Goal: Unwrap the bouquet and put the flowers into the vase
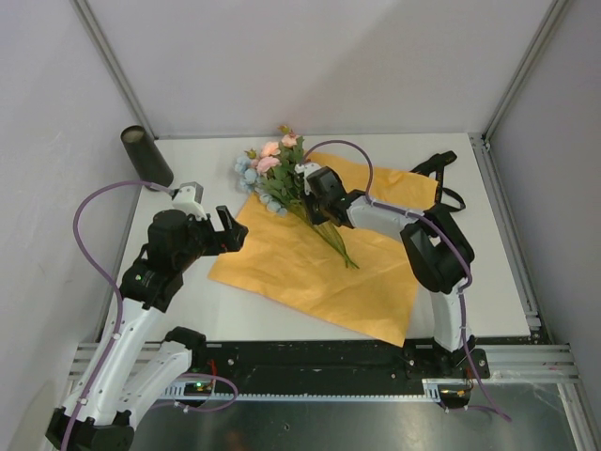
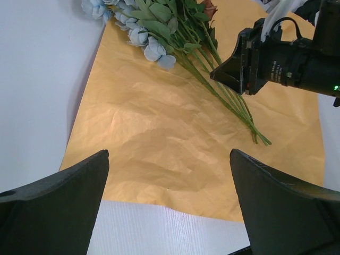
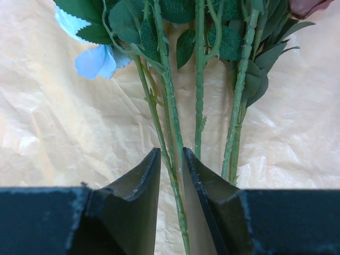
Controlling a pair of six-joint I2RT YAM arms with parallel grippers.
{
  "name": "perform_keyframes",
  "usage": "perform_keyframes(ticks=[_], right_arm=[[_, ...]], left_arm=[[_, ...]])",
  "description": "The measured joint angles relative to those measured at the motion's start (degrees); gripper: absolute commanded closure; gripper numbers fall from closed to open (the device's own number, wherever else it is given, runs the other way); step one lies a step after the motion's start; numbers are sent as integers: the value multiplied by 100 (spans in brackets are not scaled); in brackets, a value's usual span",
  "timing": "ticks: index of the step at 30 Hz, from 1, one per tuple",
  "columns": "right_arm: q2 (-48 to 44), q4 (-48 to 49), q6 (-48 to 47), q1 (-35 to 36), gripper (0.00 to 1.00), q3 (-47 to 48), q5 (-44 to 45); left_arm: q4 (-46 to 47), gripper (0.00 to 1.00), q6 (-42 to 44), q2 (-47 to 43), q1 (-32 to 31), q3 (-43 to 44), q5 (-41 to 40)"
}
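Right hand (image 3: 171, 151), nearly closed, has one stem (image 3: 168, 101) between its fingers, not yet pinched; lifting risks leaving other flowers (image 1: 272, 169) behind. Left hand (image 2: 169, 154) is gaping, empty.

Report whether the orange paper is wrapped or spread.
Spread: the orange paper lies flat as an open sheet, with the flowers resting on top.

I see the orange paper (image 1: 310, 268) spread flat on the white surface (image 1: 272, 324); the flowers (image 1: 280, 178) lie across its far left part, blooms past the edge; my right pincer (image 1: 315, 202) is down on their stems; my left pincer (image 1: 231, 228) hovers at the paper's left edge, jaws wide apart; the vase (image 1: 146, 155) sits at the far left corner; a black ribbon (image 1: 441, 174) lies far right.
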Motion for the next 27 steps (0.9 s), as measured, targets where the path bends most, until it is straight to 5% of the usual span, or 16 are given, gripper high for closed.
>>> perform_keyframes(ticks=[27], right_arm=[[111, -295, 0, -227, 72, 0, 2]], left_arm=[[0, 0, -2, 50, 94, 0, 68]])
